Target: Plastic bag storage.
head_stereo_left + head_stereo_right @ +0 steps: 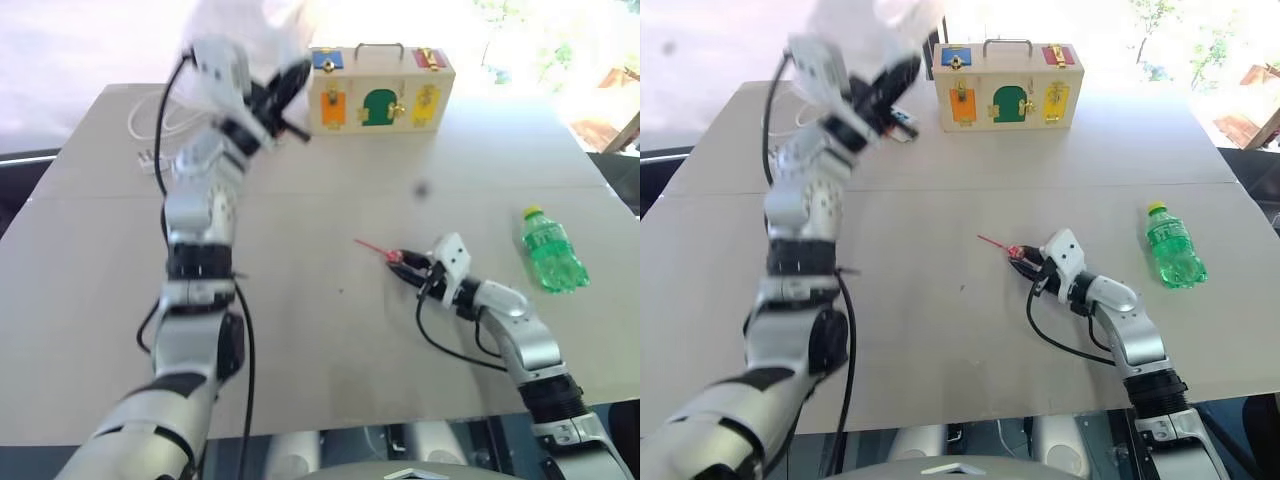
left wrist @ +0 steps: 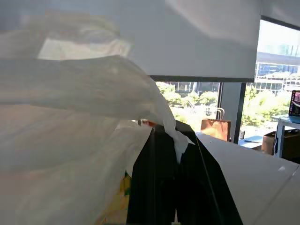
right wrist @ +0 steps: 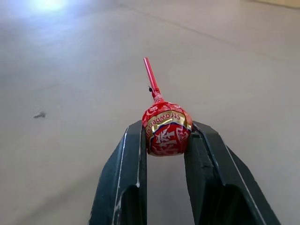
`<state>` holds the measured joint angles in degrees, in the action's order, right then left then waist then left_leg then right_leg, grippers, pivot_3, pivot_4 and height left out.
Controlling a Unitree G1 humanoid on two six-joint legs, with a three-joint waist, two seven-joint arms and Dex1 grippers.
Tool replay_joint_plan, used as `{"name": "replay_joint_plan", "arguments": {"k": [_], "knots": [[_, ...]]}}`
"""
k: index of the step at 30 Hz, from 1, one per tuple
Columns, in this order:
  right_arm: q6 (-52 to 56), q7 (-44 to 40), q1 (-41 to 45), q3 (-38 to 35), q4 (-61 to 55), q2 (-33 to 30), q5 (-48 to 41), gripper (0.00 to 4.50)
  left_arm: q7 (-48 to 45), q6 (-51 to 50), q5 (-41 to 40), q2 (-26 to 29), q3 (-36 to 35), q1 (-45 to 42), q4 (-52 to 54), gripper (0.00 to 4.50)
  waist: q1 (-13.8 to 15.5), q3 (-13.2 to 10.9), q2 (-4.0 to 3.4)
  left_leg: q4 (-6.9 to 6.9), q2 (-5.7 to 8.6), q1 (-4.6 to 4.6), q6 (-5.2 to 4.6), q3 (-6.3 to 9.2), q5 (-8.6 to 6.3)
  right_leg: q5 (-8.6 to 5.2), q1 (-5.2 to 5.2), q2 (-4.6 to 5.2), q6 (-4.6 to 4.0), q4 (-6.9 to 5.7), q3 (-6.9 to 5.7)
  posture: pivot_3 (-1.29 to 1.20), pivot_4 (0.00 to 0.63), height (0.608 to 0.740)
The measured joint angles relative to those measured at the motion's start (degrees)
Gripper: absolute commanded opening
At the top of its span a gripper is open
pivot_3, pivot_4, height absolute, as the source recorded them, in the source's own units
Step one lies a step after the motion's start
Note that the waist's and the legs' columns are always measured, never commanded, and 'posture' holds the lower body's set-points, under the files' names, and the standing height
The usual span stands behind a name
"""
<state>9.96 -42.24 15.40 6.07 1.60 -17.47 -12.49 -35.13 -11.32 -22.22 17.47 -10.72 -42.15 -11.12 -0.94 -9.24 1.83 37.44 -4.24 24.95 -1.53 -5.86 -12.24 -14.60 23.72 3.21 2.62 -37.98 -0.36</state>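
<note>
— Where's the plastic bag (image 2: 70, 140) right now?

— Up in the air over the far left part of the table (image 1: 330, 330). The left gripper (image 1: 290, 80) has its two black fingers pinched tight together on a fold of the thin white film, and the rest of the bag billows up and away from them, above the table's far edge.

— And the other arm?

— The right gripper (image 3: 165, 140) sits low over the middle of the table, a bit towards the right edge. Its jaws are only a little apart, closed on the wrapped head of a red lollipop (image 3: 166, 129), with the red stick pointing out beyond the fingertips.

— Anything in the way around there?

— A wooden box (image 1: 380, 90) with a metal handle and coloured little doors and latches stands at the far edge, just beside the raised left gripper. A green bottle (image 1: 550, 255) with a yellow cap lies on its side near the right edge, well apart from the right gripper. A white cable (image 1: 155, 125) with a plug lies coiled near the far left corner, under the lifted arm. Between the two grippers the tabletop is bare grey board with a seam running across it
</note>
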Motion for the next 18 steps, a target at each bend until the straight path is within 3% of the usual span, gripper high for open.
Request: {"name": "replay_joint_plan", "arguments": {"k": [6, 13, 18], "knots": [[3.23, 5.81, 8.28, -3.84, 2.73, 4.74, -2.54, 0.61, 1.52, -3.74, 0.16, -0.62, 4.49, 19.24, 16.15, 0.00, 0.40, 0.00, -0.01, 0.00, 0.00, -0.06, -0.02, -0.02, -0.01, 0.02, -0.02, 0.00, -0.03, -0.08, 0.00, 0.00, 0.150, 0.732], [4.27, 6.61, 16.70, -6.36, 5.07, 6.04, -5.27, 0.61, 2.78, -8.27, -0.41, 1.65, 5.85, 28.33, 27.78, 0.00, 0.34, 0.01, -0.03, -0.02, -0.01, -0.18, -0.13, 0.00, -0.08, 0.02, -0.13, 0.00, -0.04, -0.07, -0.01, 0.00, 0.150, 0.732], [2.38, 4.88, 20.19, -2.02, 12.84, 5.32, -0.82, 0.61, 3.16, -9.54, -0.44, 2.74, 6.92, 33.05, 33.15, 0.00, 0.03, 0.00, -0.05, -0.02, -0.01, -0.19, -0.15, -0.07, -0.09, 0.02, -0.11, 0.02, -0.04, -0.07, 0.05, 0.00, 0.150, 0.732]]}}
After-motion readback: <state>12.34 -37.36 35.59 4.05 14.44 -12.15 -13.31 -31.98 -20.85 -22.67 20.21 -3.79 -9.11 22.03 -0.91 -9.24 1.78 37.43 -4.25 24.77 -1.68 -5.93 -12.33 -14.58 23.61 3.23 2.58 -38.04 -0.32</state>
